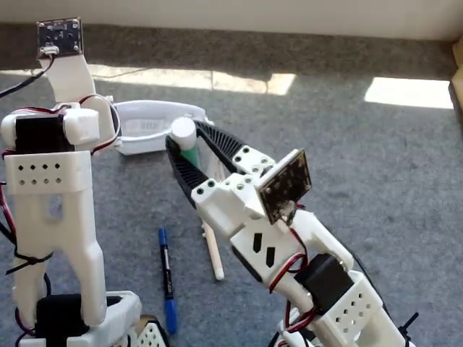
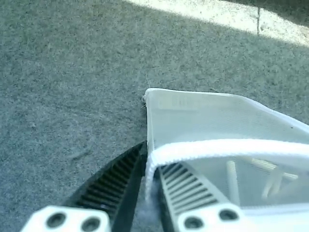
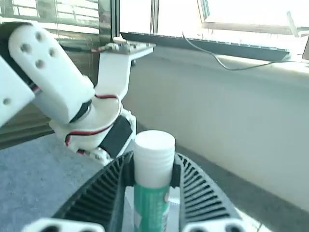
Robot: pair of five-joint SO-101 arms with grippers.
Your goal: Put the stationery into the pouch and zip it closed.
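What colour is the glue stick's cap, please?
White; the cap shows best in the right wrist view.

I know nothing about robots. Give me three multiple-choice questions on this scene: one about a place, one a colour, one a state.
1. Where is the blue pen? A on the grey carpet; B in a gripper; C on a shelf.
2. What colour is the cap of the glue stick? A red; B white; C black.
3. What is the left gripper doing? A hanging open; B holding a pen; C shut on the pouch.
Answers: 1 A, it lies flat on the carpet; 2 B, a white cap tops the green body; 3 C, it pinches the pouch's edge.
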